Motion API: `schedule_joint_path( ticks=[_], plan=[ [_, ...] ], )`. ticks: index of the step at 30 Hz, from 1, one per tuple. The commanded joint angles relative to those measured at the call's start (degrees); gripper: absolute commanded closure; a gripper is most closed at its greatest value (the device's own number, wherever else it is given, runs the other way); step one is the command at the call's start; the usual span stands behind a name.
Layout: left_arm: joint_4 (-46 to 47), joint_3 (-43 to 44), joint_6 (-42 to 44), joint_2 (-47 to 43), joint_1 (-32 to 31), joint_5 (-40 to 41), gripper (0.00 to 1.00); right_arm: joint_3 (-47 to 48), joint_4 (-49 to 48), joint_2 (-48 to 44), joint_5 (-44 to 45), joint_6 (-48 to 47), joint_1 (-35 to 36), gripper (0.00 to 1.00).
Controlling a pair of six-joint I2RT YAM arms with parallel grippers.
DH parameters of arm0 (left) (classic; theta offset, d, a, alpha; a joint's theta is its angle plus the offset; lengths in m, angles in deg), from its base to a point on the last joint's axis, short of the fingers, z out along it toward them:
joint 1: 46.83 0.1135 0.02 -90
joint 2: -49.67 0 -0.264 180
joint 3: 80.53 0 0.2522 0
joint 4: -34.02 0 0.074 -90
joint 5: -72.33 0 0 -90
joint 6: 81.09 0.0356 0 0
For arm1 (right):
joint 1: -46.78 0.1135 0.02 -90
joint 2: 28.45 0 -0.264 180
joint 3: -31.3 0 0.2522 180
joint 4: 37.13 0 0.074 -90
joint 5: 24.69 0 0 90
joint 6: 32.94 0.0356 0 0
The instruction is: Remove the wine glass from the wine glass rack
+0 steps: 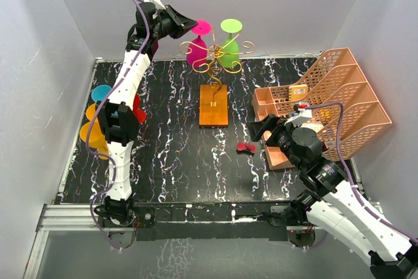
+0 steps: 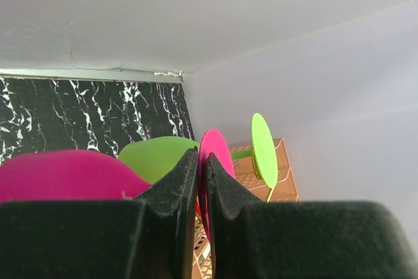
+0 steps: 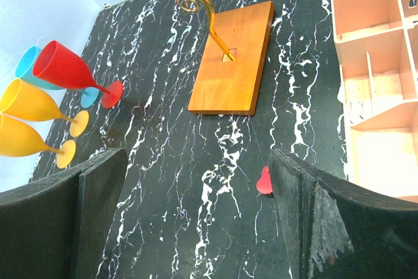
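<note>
Fingers point(image 2: 176, 191) of the left gripper point(image 2: 201, 178) are almost shut and pinch the round foot of the pink plastic wine glass point(image 2: 216, 149). That glass hangs upside down on the gold wire wine glass rack point(image 1: 213, 104) with a flat wooden base, at the back of the table, beside a green plastic wine glass point(image 1: 228, 53). The right gripper point(image 3: 196, 161) is wide open and holds nothing. It is high over the black marble table point(image 3: 157, 129) with white streaks. A small red piece point(image 3: 263, 181) lies near it. A peach plastic lattice organiser point(image 1: 339, 96) stands on the right. A red plastic glass point(image 3: 62, 66), two yellow glasses point(image 3: 29, 99) and a blue glass point(image 3: 26, 63) stand on the left. Pale walls point(image 1: 274, 4) stand around.
</note>
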Motion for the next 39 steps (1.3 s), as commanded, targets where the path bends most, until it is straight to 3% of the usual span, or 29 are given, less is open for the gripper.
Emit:
schedule_joint_path(
  ticks=[1,15,39],
  plan=[
    [0.87,0.83,-1.99,-4.24,-0.27,-0.6,1.0,2.49,-1.54,-1.1,1.52,-0.07,0.03,0.01],
    [6.65,0.05,-12.16,-3.2,-0.91,0.41,1.0,2.32,-0.88,-2.23,2.0,-0.07,-0.01,0.01],
    [5.89,1.3,-12.76,-2.74,-3.21,0.29,1.0,3.74,-0.36,-3.12,2.17,-0.48,0.04,0.01]
  ],
)
